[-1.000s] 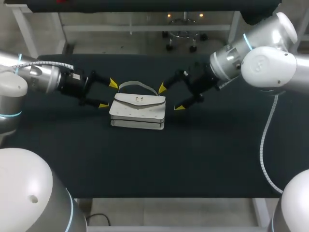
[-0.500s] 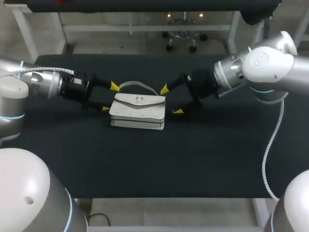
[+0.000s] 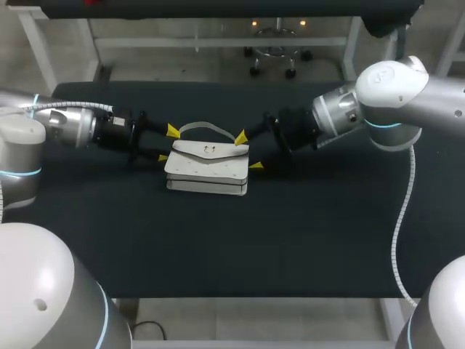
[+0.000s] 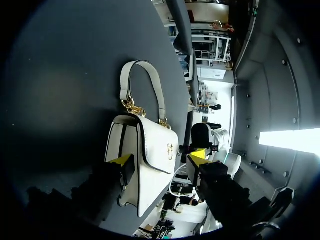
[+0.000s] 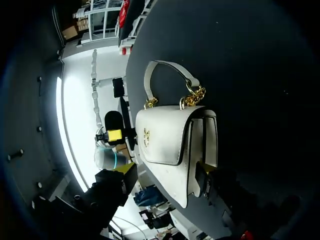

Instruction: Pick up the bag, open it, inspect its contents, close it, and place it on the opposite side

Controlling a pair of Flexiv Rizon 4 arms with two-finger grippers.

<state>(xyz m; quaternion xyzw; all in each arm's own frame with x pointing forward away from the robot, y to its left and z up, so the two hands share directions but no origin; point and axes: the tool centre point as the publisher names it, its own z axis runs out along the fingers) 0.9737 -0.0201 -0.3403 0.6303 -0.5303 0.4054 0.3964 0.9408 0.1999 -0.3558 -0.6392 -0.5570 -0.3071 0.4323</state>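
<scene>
A white handbag (image 3: pixel 207 167) with a gold clasp lies near the middle of the black table, its handle (image 3: pixel 207 127) pointing to the far side. My left gripper (image 3: pixel 167 144) is at the bag's left end and is open, one yellow tip behind the bag and one by its near corner. My right gripper (image 3: pixel 247 151) is open at the right end in the same way. In the left wrist view the bag (image 4: pixel 145 145) lies between the fingers of the left gripper (image 4: pixel 159 159). In the right wrist view the bag (image 5: pixel 165 135) sits between the tips of the right gripper (image 5: pixel 166 167).
The black table (image 3: pixel 290 233) stretches bare in front of the bag and to both sides beyond the arms. Its far edge runs well behind the handle.
Both arms have moved inward to the bag's ends. The fingers of each gripper have come closer together around the bag. The bag has not moved.
</scene>
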